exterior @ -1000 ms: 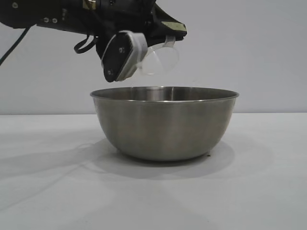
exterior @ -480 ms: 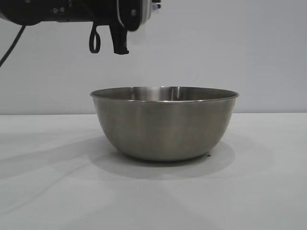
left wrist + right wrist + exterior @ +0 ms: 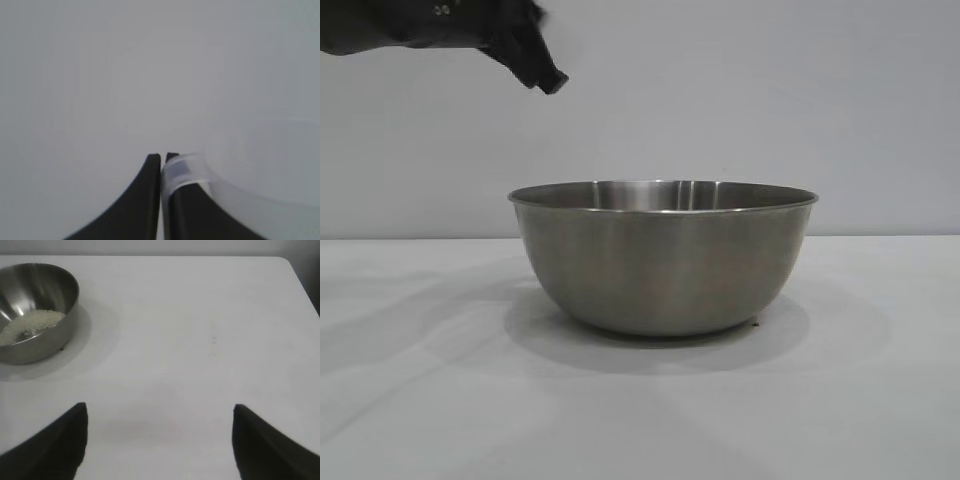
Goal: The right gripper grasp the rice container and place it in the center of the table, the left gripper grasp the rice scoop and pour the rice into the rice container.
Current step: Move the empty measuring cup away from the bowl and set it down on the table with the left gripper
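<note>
A: On the left, what is the left end effector [image 3: 161, 165] doing?

B: It hangs high and to the left of the rice container [image 3: 663, 255], well clear of the rim. Its fingers [image 3: 145, 200] are clenched on the handle of the rice scoop [image 3: 260, 170], whose clear wall shows against the blank backdrop in the left wrist view. It seems to hold the handle so that the cup can be tipped.

A: And the container?

B: It stands upright near the middle of the tabletop [image 3: 420, 400], touched by nothing. The rice [image 3: 30, 325] lies in a loose heap on its floor, so the pour looks done. A central spot suits an arm reaching in from the side.

A: To the right?

B: The right end effector [image 3: 160, 440] is released, with its fingers spread wide and grasping nothing. It hovers over bare tabletop, well apart from the container, probably parked there to leave room.
</note>
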Controlling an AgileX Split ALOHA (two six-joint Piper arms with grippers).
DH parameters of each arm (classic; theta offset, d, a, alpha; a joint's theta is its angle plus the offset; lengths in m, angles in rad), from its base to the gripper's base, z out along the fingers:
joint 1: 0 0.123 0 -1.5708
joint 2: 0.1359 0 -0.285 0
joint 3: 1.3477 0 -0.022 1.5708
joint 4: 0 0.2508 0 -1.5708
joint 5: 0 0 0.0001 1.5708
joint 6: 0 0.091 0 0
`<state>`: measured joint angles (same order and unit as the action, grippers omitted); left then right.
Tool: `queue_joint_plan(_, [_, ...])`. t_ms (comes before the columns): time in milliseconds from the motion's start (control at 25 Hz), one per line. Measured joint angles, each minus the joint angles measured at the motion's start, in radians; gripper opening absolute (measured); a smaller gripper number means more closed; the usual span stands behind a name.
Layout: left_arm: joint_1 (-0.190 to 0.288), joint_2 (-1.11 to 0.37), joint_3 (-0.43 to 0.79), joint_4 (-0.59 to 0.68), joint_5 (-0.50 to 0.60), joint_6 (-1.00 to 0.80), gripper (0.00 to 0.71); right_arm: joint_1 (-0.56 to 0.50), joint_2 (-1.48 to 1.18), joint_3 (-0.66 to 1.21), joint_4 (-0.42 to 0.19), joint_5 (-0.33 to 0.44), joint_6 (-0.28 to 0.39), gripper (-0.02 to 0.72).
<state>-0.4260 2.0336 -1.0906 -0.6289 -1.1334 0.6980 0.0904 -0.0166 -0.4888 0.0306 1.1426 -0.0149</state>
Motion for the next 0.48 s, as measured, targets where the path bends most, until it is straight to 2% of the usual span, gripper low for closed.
queue_joint_plan(240, [0.004, 0.0, 0.0, -0.134, 0.071, -0.025, 0.0, 0.0, 0.0, 0.0, 0.0, 0.0, 0.0, 0.543])
queue_joint_plan(360, [0.032, 0.0, 0.025, -0.13, 0.112, -0.112, 0.0, 0.0, 0.0, 0.0, 0.0, 0.0, 0.0, 0.543])
queue_joint_plan(480, [0.071, 0.0, 0.075, -0.067, 0.159, -0.222, 0.0, 0.0, 0.0, 0.0, 0.0, 0.0, 0.0, 0.543])
